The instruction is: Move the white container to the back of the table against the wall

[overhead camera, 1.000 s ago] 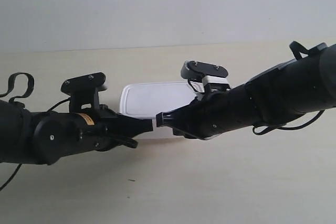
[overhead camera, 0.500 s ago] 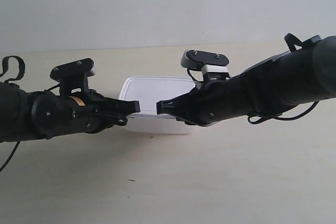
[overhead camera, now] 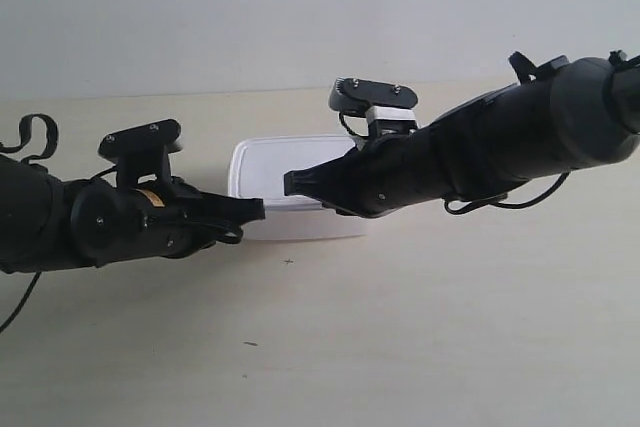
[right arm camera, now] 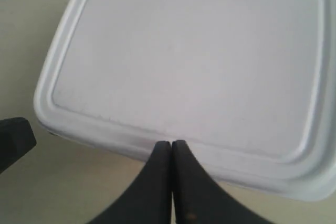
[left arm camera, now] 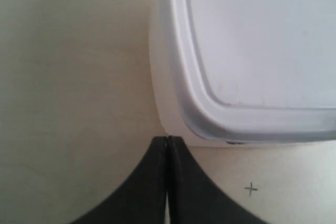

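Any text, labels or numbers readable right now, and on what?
No words readable.
Small yellow sticker on the black arm at the exterior view's left: too small to read.
Tiny cross mark on the pale cream wood-grain table: no lettering.
White plastic container: lid blank.

A smooth pale grey-white wall (overhead camera: 200,7) rises behind the wide cream wood-grain tabletop (overhead camera: 450,347); tiny dark specks (overhead camera: 250,344) dot it.
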`<act>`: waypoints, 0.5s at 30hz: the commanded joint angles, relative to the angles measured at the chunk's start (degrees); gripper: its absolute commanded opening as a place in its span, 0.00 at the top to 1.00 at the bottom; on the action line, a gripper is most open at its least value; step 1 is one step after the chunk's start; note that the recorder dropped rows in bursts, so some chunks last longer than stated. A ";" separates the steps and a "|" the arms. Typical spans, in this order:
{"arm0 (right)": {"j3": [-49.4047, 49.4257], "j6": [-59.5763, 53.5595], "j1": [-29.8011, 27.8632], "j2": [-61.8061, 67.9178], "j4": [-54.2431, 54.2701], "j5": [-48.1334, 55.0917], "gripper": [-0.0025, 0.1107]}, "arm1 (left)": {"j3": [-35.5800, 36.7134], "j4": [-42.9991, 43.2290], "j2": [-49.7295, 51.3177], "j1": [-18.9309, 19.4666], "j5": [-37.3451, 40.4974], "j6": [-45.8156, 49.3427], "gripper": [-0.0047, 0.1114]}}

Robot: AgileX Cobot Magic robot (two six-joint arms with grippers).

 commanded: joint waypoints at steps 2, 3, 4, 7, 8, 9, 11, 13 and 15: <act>-2.70 -0.44 0.22 2.83 -0.04 0.35 0.98 | -0.26 0.01 -0.32 1.53 1.11 0.25 0.96; -3.16 -0.44 0.22 3.33 -0.04 0.74 0.98 | -0.26 0.01 -0.51 1.75 1.22 0.25 0.96; -3.94 -0.44 0.22 3.89 -0.04 0.93 0.98 | -0.26 0.01 -0.69 1.80 1.22 0.25 0.96; -5.21 -0.44 0.22 4.92 0.27 0.23 0.98 | -0.26 0.01 -1.06 1.80 1.20 0.25 0.96; -5.75 -0.44 0.22 5.33 0.27 -0.01 0.98 | -0.26 0.01 -1.19 1.80 1.10 0.25 0.96; -6.33 -0.44 0.22 5.68 0.27 -0.01 0.98 | -0.26 0.01 -1.30 1.80 0.71 0.25 0.96; -7.50 -0.44 0.22 6.39 0.27 0.43 0.98 | -0.26 0.01 -1.30 1.80 -0.67 0.25 0.96; -8.91 -0.44 0.22 7.32 0.27 0.77 0.98 | -0.26 0.14 -1.30 1.80 -2.22 0.25 0.96; -10.11 -0.44 0.22 8.22 0.27 0.05 0.98 | -0.26 0.26 -1.03 1.80 -3.94 0.25 0.96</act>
